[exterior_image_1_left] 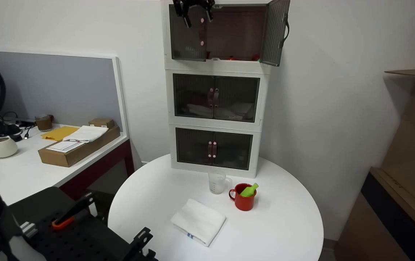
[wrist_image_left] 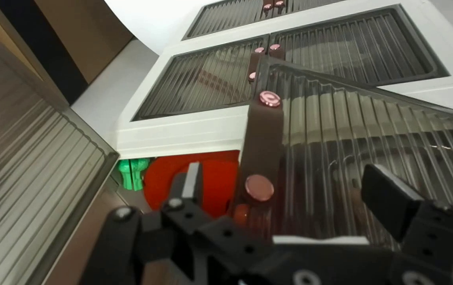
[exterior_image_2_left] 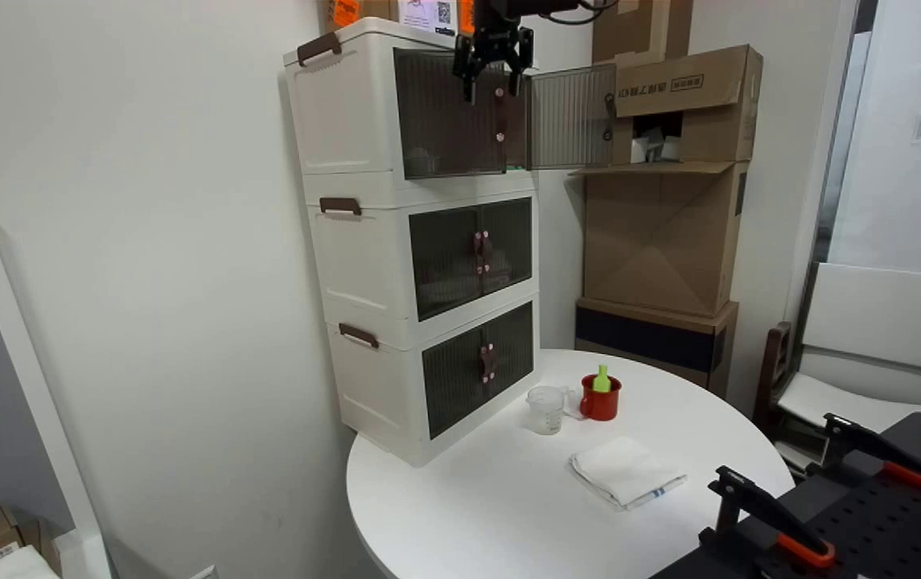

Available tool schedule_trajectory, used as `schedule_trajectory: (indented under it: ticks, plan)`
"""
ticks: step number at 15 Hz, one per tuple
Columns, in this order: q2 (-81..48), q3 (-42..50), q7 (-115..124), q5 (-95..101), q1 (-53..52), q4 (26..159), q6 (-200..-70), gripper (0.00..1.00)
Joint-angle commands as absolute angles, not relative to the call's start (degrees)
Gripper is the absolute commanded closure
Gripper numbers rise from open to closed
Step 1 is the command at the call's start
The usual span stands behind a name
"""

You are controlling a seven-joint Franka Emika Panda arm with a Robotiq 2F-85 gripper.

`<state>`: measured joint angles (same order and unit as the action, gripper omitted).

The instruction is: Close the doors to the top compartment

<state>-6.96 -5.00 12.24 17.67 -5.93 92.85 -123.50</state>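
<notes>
You are facing a three-tier white cabinet (exterior_image_1_left: 214, 124) that is standing on a round table (exterior_image_1_left: 283, 203). Its top compartment (exterior_image_1_left: 236, 32) is gaping at the cabinet's highest level: seen from the front, the right-hand door (exterior_image_1_left: 275, 34) is standing wide out from the cabinet's front, and the left-hand door (exterior_image_1_left: 187, 41) is hanging ajar from the cabinet's opposite edge. A folded white towel (exterior_image_1_left: 198, 221) is lying well out in front of the cabinet. Your gripper (exterior_image_2_left: 492, 88) is hovering before the cabinet's left-hand door, its fingers (wrist_image_left: 392, 202) standing well apart and gripping nothing visible; the views are leaving unclear whether they are touching that door. Closer to the cabinet than the towel, a red mug (exterior_image_1_left: 244, 202) is sitting near a clear measuring cup (exterior_image_1_left: 216, 183), and a green utensil (exterior_image_1_left: 249, 190) is leaning in the mug.
</notes>
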Motion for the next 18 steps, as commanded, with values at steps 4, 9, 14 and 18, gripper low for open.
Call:
schedule_trajectory:
  ticks: [4, 9, 14, 18]
  plan:
    - [-11.1, -3.2, 17.2, 19.7, -6.9, 89.0, -127.1, 0.0]
    - [-12.9, -2.1, 24.8, 21.6, -7.6, 86.2, -128.4, 0.0]
    - [-15.7, -1.4, 29.0, 23.4, -8.5, 82.6, -128.2, 0.0]
    - [-19.6, -0.8, 29.4, 24.2, -9.5, 78.5, -127.8, 0.0]
